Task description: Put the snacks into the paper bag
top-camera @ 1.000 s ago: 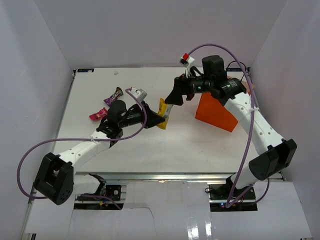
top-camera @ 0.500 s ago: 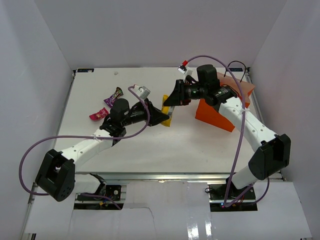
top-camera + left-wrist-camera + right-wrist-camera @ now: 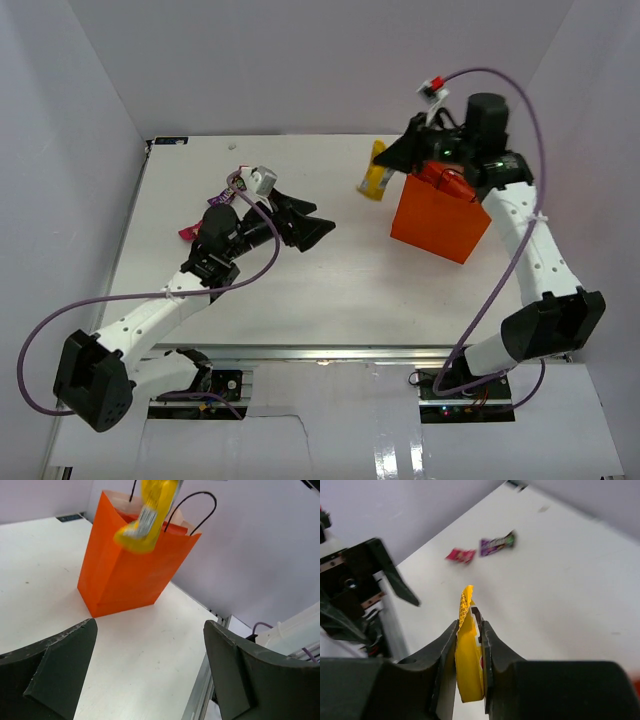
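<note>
My right gripper (image 3: 388, 165) is shut on a yellow packet (image 3: 373, 176), which hangs in the air just left of the orange paper bag (image 3: 435, 222). In the right wrist view the packet (image 3: 469, 665) sits pinched between the fingers (image 3: 445, 645). Something red (image 3: 455, 184) shows inside the bag's mouth. My left gripper (image 3: 316, 220) stands wide open over the table's middle with nothing in it; its view faces the bag (image 3: 127, 570) and the dangling packet (image 3: 148, 515). A magenta packet (image 3: 461, 555) and a purple candy bar (image 3: 496, 543) lie on the far left of the table.
The bag's black loop handles (image 3: 197, 507) stand up above its rim. The table's near edge rail (image 3: 200, 700) runs beside the left gripper. Grey walls close in the table on three sides.
My left gripper let go of the yellow packet, opened wide and rose a little. My right gripper shut on the packet and carried it up and right to the bag.
</note>
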`<state>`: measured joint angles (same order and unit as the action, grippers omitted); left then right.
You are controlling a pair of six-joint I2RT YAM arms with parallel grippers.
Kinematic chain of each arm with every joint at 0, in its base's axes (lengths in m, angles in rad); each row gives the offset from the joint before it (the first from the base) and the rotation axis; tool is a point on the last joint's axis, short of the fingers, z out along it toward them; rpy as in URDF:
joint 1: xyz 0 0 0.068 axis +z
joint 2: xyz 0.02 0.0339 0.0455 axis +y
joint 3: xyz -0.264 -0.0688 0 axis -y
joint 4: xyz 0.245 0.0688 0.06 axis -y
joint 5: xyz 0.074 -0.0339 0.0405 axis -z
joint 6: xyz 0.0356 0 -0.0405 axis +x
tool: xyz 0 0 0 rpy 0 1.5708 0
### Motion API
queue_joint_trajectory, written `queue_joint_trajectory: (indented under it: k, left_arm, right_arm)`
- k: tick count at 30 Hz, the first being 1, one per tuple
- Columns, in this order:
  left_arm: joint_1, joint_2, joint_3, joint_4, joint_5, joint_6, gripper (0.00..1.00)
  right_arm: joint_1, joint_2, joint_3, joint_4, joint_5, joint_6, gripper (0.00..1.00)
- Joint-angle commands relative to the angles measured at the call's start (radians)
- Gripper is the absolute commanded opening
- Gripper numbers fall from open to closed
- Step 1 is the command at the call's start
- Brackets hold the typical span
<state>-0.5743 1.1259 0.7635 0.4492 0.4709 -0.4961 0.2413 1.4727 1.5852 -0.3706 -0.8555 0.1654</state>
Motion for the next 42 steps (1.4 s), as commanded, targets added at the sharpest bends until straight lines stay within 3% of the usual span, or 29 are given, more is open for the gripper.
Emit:
queue_joint_trajectory:
  k: [1, 5, 9, 12, 29, 35, 37, 38, 42]
  left_arm:
    - [0.017, -0.093, -0.045, -0.032, -0.067, 0.024, 0.98]
    - [0.034, -0.161, -0.110, -0.079, -0.092, 0.030, 0.98]
    - [0.047, -0.219, -0.177, -0.099, -0.113, 0.028, 0.98]
    - [0.054, -0.248, -0.214, -0.109, -0.124, 0.028, 0.98]
    - [0.073, -0.287, -0.268, -0.165, -0.126, 0.025, 0.98]
    - [0.076, -0.311, -0.276, -0.191, -0.167, 0.001, 0.98]
    - [0.077, -0.307, -0.256, -0.230, -0.204, -0.022, 0.98]
    - [0.077, -0.293, -0.242, -0.254, -0.265, -0.035, 0.98]
    - [0.112, -0.223, -0.135, -0.459, -0.425, -0.078, 0.98]
  right_arm:
    - [-0.155, -0.116, 0.134, 0.027, -0.155, -0.159, 0.08]
    - [-0.286, -0.208, 0.151, 0.029, -0.097, -0.211, 0.08]
    - [-0.391, -0.300, 0.116, 0.025, 0.151, -0.257, 0.08]
    - [-0.447, -0.334, 0.044, -0.005, 0.228, -0.305, 0.08]
    - [-0.459, -0.350, -0.350, 0.142, 0.464, -0.524, 0.08]
    - [-0.459, -0.368, -0.402, 0.127, 0.446, -0.564, 0.09]
    - [-0.459, -0.362, -0.419, 0.107, 0.457, -0.567, 0.15]
    - [-0.458, -0.361, -0.439, 0.105, 0.470, -0.566, 0.28]
    - [-0.458, -0.373, -0.430, 0.108, 0.475, -0.552, 0.58]
